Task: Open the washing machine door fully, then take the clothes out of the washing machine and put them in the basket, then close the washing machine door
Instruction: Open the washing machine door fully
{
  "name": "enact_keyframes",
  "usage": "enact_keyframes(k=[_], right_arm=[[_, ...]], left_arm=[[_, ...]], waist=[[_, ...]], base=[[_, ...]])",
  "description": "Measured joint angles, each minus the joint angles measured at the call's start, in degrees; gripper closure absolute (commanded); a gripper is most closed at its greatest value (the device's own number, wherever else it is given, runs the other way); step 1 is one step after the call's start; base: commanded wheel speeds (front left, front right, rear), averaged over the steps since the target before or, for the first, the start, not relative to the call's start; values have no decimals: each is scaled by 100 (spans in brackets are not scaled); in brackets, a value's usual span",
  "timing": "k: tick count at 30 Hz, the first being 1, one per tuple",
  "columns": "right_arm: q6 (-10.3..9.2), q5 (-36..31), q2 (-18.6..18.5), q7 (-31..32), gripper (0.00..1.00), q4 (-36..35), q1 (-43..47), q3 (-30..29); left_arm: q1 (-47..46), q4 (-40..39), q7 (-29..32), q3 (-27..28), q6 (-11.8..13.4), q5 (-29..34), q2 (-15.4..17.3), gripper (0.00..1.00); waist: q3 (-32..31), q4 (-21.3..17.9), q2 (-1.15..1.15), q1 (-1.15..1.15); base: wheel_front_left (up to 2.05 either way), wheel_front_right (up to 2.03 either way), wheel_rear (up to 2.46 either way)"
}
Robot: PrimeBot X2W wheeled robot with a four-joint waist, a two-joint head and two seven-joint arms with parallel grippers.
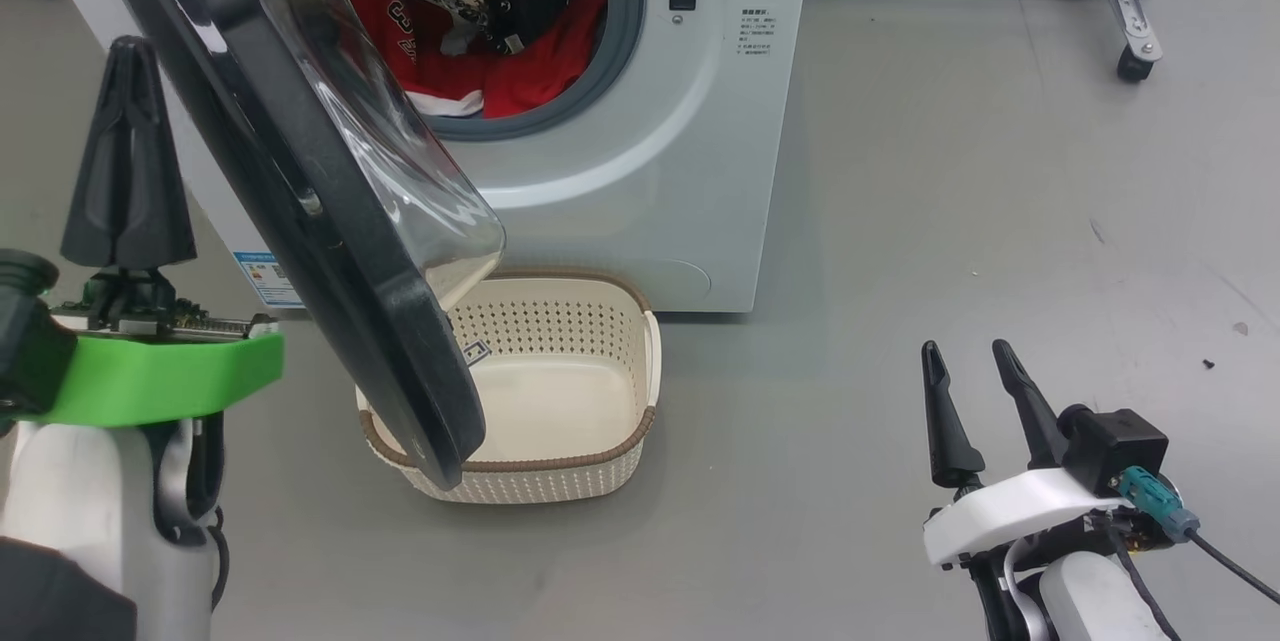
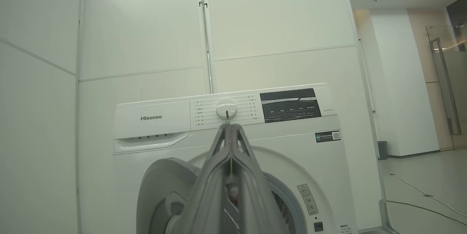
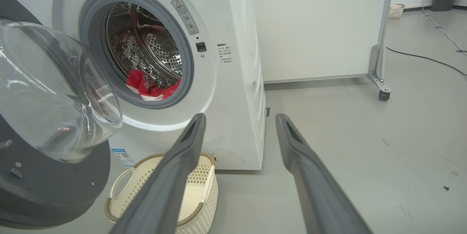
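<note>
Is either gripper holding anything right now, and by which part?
Nothing is held. The left gripper is shut on nothing beside the washing machine door; the right gripper is open above the floor.

The left gripper [image 1: 128,46], two long dark fingers pressed together into a single point, stands upright at the upper left of the head view. It rises from a bright green wrist bracket [image 1: 160,376] on a pale forearm [image 1: 70,511]. The right gripper [image 1: 967,351], its dark fingers spread in a narrow V and empty, points up at the lower right from a white wrist mount [image 1: 1000,511] that carries a black camera block [image 1: 1115,446].
</note>
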Motion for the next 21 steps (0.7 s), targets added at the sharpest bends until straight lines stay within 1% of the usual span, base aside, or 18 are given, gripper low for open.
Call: enact_keyframes(k=[4, 8, 11, 13, 21], right_arm=[[15, 0, 34, 0, 0, 25, 22, -43], [16, 0, 52, 0, 0, 33, 80, -70], [18, 0, 62, 0, 0, 34, 87, -92], [47, 0, 68, 0, 0, 36, 89, -116], [76, 0, 86, 0, 0, 57, 92, -143]], left_arm=[[-80, -132, 121, -307, -2, 1, 5, 100], [-98, -176, 325, -534, -5, -159, -108, 100], [-95, -182, 421, -695, -5, -180, -129, 100], [-82, -183, 568, -928, -5, -257, -165, 100], [213, -67, 920, -1407, -24, -479, -250, 100]], waist=[[-19, -12, 0, 0], [-31, -23, 0, 0], [-36, -27, 0, 0], [-40, -32, 0, 0], [-54, -47, 0, 0]], base=[[0, 0, 0], [0, 0, 0], [0, 0, 0], [0, 0, 0], [0, 0, 0]])
